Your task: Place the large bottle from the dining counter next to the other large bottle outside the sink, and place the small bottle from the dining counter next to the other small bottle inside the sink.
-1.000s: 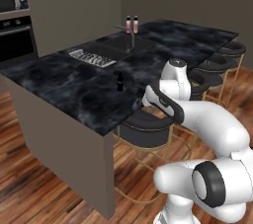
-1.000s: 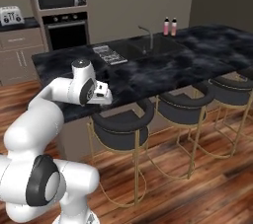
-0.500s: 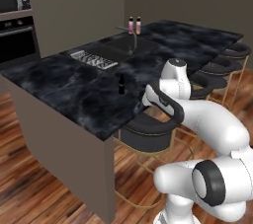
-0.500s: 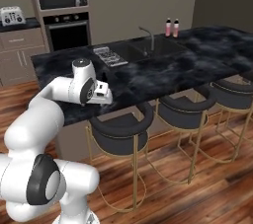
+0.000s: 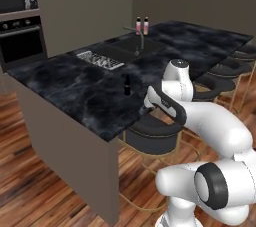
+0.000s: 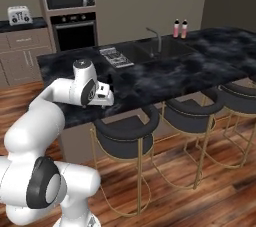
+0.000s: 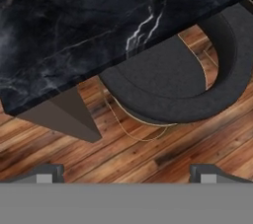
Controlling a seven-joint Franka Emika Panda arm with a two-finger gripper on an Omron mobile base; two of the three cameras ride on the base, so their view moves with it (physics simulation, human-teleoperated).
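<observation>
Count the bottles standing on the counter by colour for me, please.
Pink bottles: 2
Black bottle: 1
Total: 3
</observation>
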